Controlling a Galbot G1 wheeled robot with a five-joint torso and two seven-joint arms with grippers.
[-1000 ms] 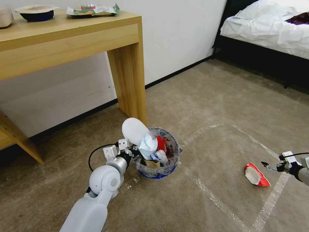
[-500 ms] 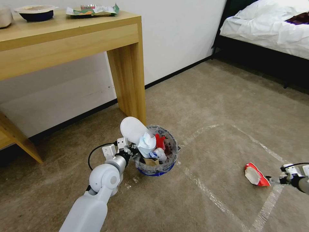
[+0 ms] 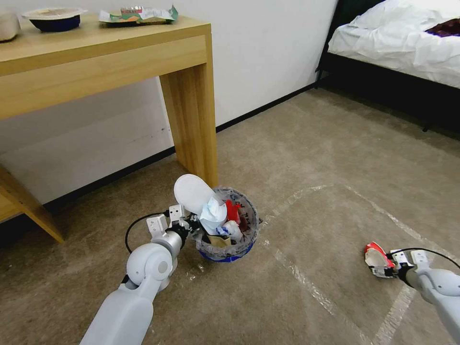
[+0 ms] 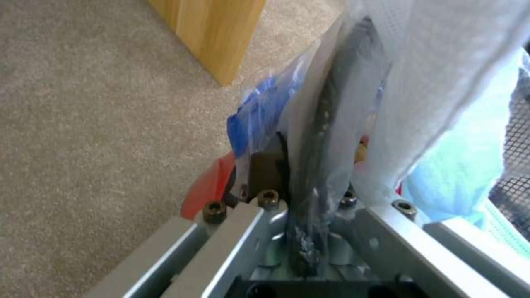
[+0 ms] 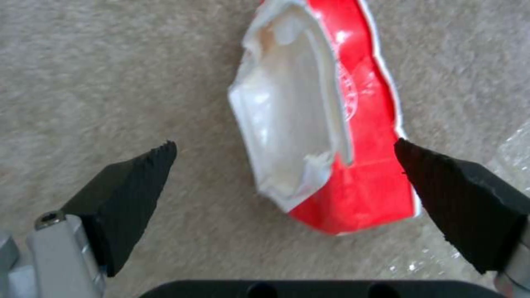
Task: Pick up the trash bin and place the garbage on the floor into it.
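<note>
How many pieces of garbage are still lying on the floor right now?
1: the red wrapper, on the carpet between the right gripper's open fingers. The rest sits in the trash bin, held by the left gripper. More may lie outside the views.

I am in a bedroom of a home or hotel: a bed with rumpled white sheets on a black frame [image 3: 397, 43] stands in the far corner, a light wooden desk [image 3: 110, 62] sits against the white wall [image 3: 268, 48], and beige carpet marked with clear tape lines [image 3: 311, 158] covers the floor.
</note>
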